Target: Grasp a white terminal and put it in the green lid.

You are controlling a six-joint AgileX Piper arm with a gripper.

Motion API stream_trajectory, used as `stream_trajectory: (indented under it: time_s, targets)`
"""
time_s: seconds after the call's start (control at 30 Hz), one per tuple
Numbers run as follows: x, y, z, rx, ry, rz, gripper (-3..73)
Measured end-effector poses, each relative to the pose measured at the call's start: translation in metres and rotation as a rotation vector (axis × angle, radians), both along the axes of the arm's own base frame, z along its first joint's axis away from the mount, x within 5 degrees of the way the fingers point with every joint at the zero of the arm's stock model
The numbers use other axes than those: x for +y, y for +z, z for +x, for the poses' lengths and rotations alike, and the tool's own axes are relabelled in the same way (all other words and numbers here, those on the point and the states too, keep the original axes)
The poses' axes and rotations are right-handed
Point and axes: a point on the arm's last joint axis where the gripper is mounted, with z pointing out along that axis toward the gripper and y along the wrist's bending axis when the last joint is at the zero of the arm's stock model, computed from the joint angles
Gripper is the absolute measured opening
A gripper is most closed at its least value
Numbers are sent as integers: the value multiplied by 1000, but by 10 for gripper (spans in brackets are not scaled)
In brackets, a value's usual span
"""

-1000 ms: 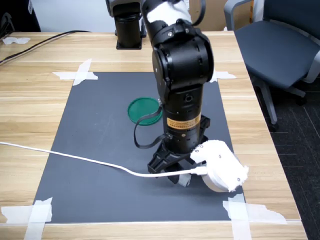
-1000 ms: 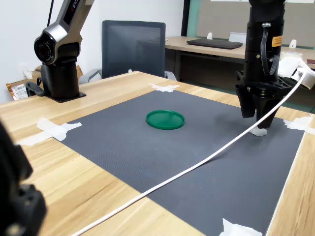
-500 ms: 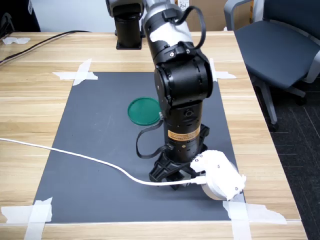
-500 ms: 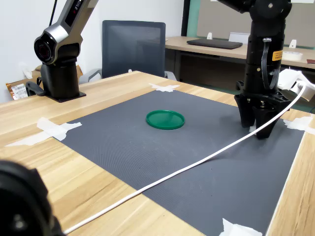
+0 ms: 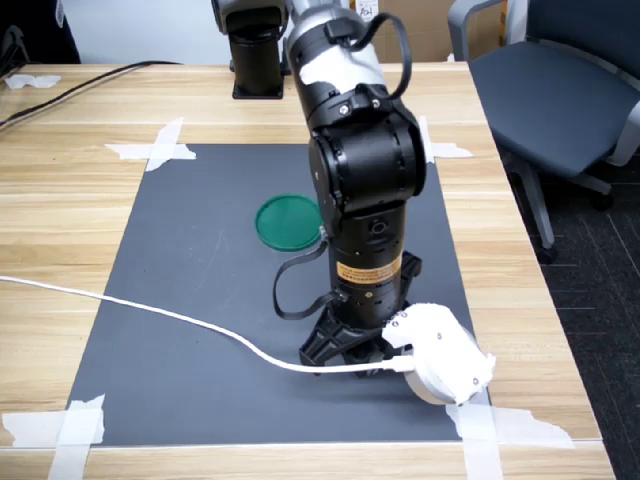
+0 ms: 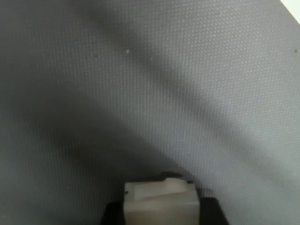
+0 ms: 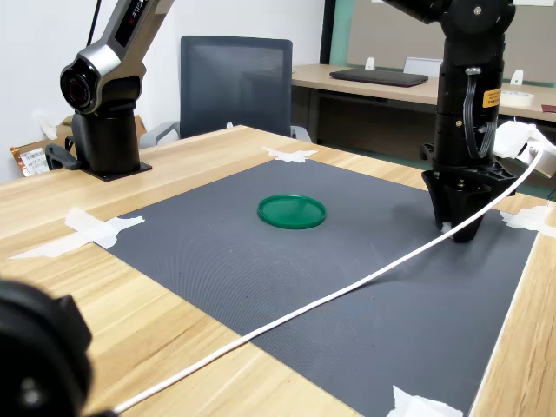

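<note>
Dark grey matting (image 5: 190, 300) covers the middle of the wooden worktop (image 5: 60, 210), taped down at its corners with white tape strips (image 5: 155, 148). On it, the black arm (image 5: 365, 170) stands nearly upright with its gripper (image 7: 462, 228) lowered to the mat near the corner at the first exterior view's lower right. In the wrist view the white terminal (image 6: 159, 202) sits on the mat between two dark fingertips (image 6: 112, 214), one hard against each side of it, so the gripper looks clamped on the block. In both exterior views the terminal itself is hidden behind the gripper and the arm's parts.

The green lid (image 5: 288, 222) lies flat on the mat, well apart from the gripper, toward the first exterior view's upper left of it; in the second exterior view the lid (image 7: 292, 211) is to the left of the arm.

A white rounded device (image 5: 445, 354) hangs off the wrist beside the gripper, and its white cable (image 5: 150, 315) trails across the mat and off the worktop at the first exterior view's left. A second arm's black base (image 7: 109, 130) stands on the wood beyond the mat, and a dark office chair (image 5: 560, 100) is beside the worktop.
</note>
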Motion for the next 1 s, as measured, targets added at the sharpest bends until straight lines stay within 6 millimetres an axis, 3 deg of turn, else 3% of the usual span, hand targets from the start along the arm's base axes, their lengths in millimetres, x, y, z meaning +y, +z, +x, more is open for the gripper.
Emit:
stream_trajectory:
  time_s: [0.13, 0.23, 0.47, 0.57, 0.73, 1.0]
  targets:
    - [-1, 3, -2, 12, -3, -4, 258]
    - [-2, 19, -5, -12, -7, 5, 258]
    - [-9, 94, -25, -154, -4, 47, 258]
    - [-15, 124, -42, -212, 19, 57, 258]
    - [-27, 134, -77, -204, 73, 29, 258]
    - [-46, 113, -129, -189, 141, -22, 258]
